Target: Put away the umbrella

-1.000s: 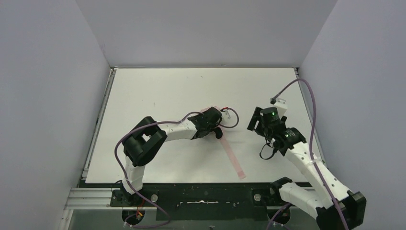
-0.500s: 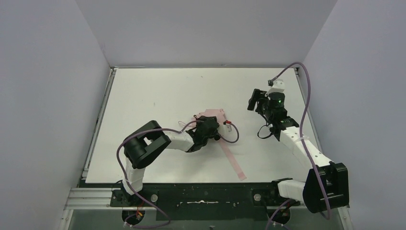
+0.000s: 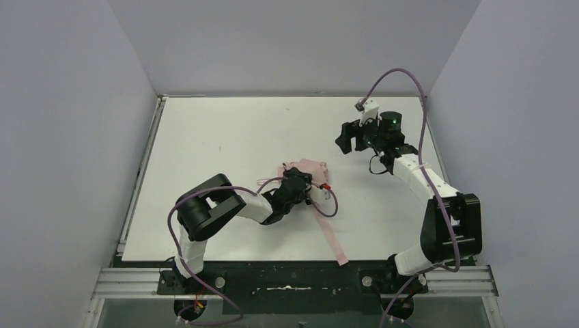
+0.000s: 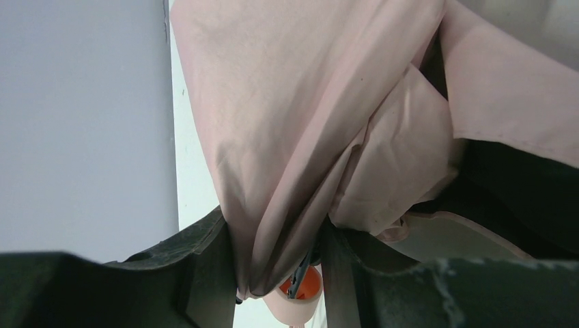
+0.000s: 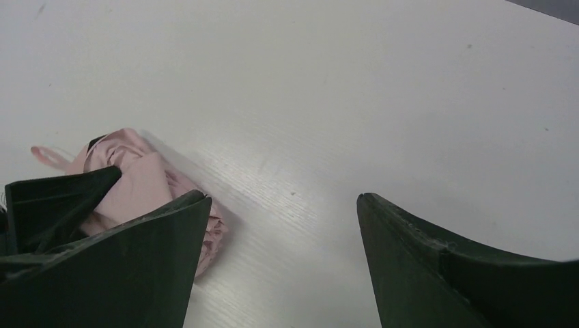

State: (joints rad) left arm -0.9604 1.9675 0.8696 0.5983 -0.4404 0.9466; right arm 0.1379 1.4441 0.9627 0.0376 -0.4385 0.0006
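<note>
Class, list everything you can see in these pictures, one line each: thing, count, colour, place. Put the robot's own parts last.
umbrella: one, pale pink, bunched, mid-table, a pink strip trailing towards the near edge
table: one, white, centre
walls: three, pale grey, around the table
rail: one, silver, near edge
cables: two, purple, one along each arm
left arm: one, black and white, near left; jaws shut on the umbrella
right arm: one, black and white, right side; jaws open over bare table
</note>
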